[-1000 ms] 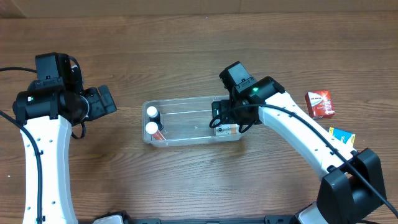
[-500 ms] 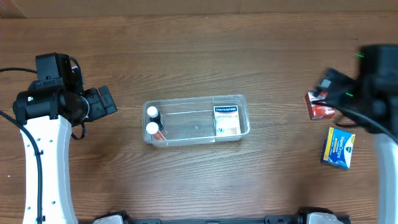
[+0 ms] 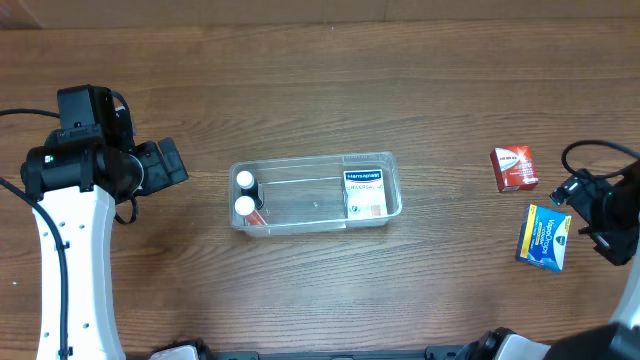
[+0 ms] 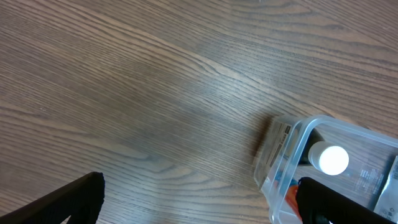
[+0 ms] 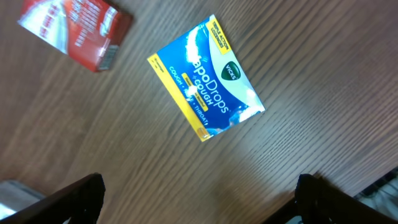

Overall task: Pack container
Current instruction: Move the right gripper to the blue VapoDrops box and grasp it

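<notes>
Right gripper point(image 5: 199, 208), spread wide and empty, hovers with the blue cough-drop box point(image 5: 207, 78) at its twelve o'clock, long axis eleven-to-five, while the container point(image 3: 300, 163) sits well apart at nine o'clock overhead.

"VapoDrops" and "COUGH" on the blue box point(image 5: 208, 74)

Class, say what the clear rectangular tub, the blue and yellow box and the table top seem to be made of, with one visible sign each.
Clear rectangular tub: thin glossy plastic; the contents and wood show through its walls.
Blue and yellow box: probably printed cardboard, slightly shiny, with sharp folded edges.
Table top: wood or wood-look laminate; grain lines, a sheen.
</notes>
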`<state>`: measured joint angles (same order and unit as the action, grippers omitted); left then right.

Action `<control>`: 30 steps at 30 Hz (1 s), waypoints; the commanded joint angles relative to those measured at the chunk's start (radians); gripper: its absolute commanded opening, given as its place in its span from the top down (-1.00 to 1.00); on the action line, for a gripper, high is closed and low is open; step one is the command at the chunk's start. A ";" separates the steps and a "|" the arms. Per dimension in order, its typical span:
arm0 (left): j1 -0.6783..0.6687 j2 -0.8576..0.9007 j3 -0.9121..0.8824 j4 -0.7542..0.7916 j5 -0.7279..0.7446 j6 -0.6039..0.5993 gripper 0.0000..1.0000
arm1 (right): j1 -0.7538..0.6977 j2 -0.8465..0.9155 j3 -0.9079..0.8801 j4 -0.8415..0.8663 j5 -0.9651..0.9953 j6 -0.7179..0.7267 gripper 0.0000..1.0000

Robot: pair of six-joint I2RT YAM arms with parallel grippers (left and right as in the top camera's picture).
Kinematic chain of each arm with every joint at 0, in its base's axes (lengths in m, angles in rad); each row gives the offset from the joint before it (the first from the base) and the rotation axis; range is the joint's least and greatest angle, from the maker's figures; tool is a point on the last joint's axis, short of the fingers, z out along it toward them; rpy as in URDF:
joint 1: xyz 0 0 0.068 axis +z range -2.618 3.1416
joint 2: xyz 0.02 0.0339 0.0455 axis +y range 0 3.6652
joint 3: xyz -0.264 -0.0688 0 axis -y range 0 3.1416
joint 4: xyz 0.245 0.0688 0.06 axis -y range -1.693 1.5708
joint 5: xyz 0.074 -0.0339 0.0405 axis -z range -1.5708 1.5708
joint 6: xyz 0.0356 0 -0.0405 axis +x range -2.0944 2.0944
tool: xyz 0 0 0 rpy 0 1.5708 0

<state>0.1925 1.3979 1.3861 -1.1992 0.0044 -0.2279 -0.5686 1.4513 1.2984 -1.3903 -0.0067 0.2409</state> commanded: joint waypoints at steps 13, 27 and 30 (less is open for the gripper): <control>0.004 -0.003 -0.005 0.007 0.015 0.022 -1.00 | 0.033 0.330 -0.039 0.233 0.006 -0.348 -1.00; 0.004 -0.003 -0.005 0.005 0.015 0.022 -1.00 | 0.016 0.361 -0.218 0.436 0.037 -0.388 -0.99; 0.004 -0.003 -0.005 0.003 0.015 0.022 -1.00 | 0.016 0.361 -0.247 0.460 0.036 -0.388 -0.96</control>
<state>0.1925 1.3979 1.3861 -1.1961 0.0086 -0.2279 -0.5491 1.8088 1.0794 -0.9489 0.0196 -0.1390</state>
